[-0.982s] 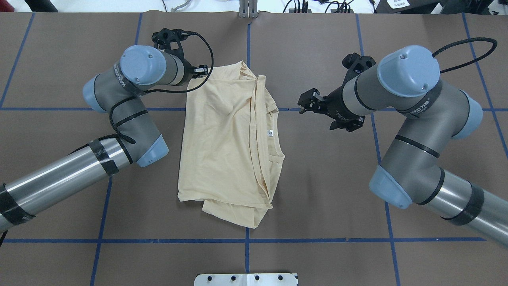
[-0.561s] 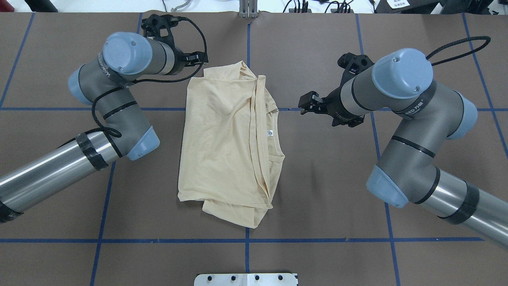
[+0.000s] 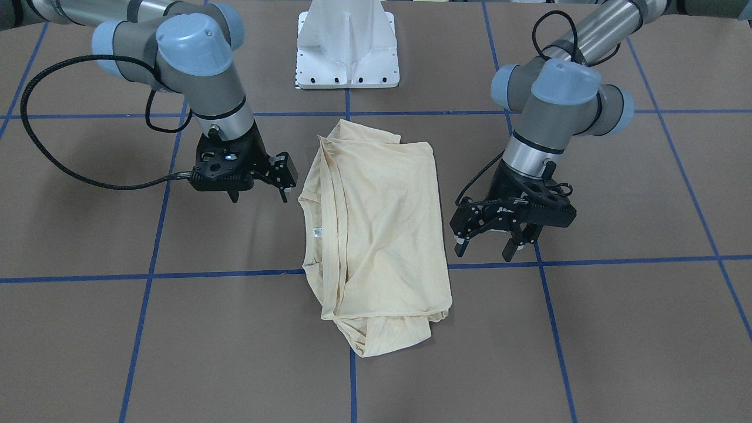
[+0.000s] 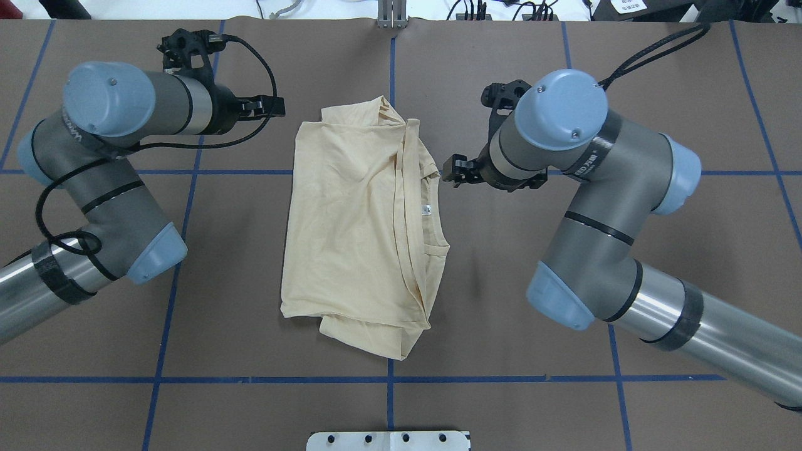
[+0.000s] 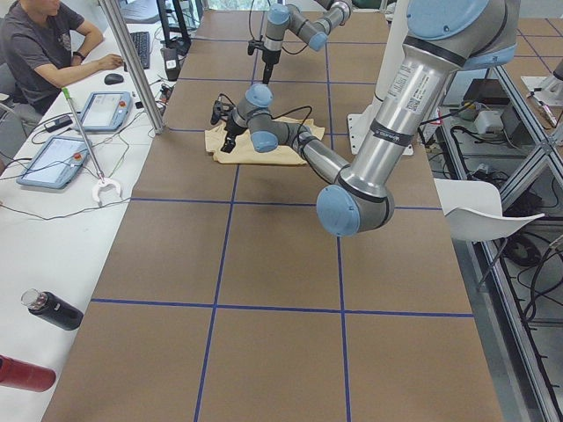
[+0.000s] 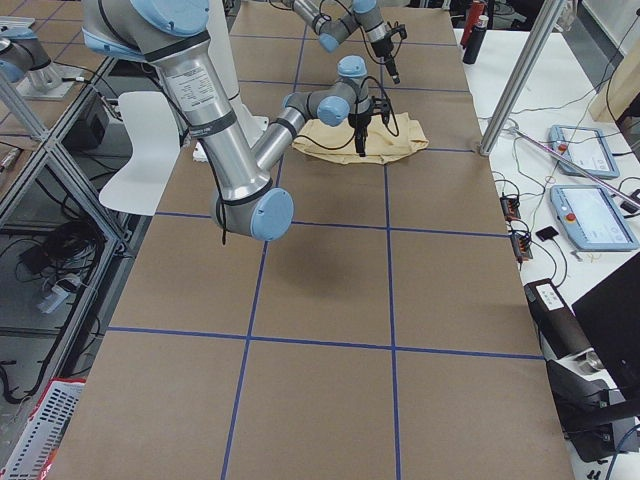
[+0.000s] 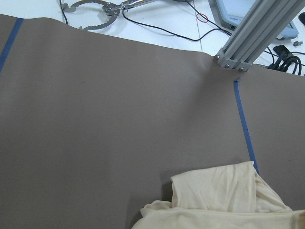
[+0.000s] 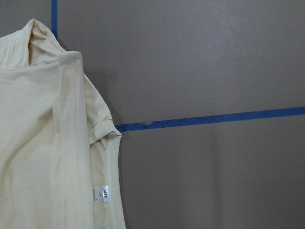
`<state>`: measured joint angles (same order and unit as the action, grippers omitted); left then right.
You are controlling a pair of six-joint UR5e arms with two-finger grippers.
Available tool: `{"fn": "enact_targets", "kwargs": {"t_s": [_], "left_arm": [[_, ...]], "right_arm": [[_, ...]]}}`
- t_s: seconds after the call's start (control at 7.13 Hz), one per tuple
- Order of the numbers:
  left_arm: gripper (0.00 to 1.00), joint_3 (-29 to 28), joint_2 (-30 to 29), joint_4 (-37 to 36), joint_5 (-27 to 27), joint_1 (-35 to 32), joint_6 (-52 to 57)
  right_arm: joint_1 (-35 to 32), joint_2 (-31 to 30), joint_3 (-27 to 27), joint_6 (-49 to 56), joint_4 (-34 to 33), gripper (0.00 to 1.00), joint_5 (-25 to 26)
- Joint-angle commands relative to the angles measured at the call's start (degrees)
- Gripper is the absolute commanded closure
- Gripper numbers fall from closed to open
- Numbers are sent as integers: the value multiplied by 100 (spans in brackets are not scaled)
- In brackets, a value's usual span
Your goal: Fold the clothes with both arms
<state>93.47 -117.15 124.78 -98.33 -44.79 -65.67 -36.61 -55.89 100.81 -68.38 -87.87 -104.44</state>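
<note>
The clothes are one pale cream-yellow shirt (image 4: pixel 357 232) (image 3: pixel 382 223), lying folded into a rough rectangle in the middle of the brown table, its white neck label (image 4: pixel 426 210) (image 8: pixel 101 193) facing up near the right edge. No print shows. My left gripper (image 4: pixel 269 106) (image 3: pixel 487 247) hovers open and empty over bare table, off the shirt's far left corner. My right gripper (image 4: pixel 452 172) (image 3: pixel 258 191) is open too, close beside the collar edge and not touching it. The left wrist view catches only the shirt's far corner (image 7: pixel 224 200); no fingers show in either wrist view.
The white pedestal base (image 3: pixel 346 47) stands at the table's near edge. Blue tape lines (image 4: pixel 388 379) grid the brown cover. An aluminium post (image 7: pixel 252 33) rises at the far edge. A person (image 5: pixel 44 44) sits at a side desk with tablets and bottles (image 5: pixel 53 309).
My left arm has drawn back to the left, away from the shirt's far corner. The right arm has shifted slightly left, its gripper still near the collar edge. The shirt has not moved.
</note>
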Motion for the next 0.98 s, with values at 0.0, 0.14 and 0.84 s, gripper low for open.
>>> {"fn": "enact_targets", "kwargs": {"t_s": [0.0,0.14,0.84], "left_arm": [[0,460,262,-367,24,-21,274],[0,452,263,-367,24,-13,274],[0,374,333,-367,24,22,274]], "right_arm": [[407,604,-700,184,-72,0,554],[601,753,-912,376,-63,0,853],[972,974,-1573,474,-46,0,1137]]}}
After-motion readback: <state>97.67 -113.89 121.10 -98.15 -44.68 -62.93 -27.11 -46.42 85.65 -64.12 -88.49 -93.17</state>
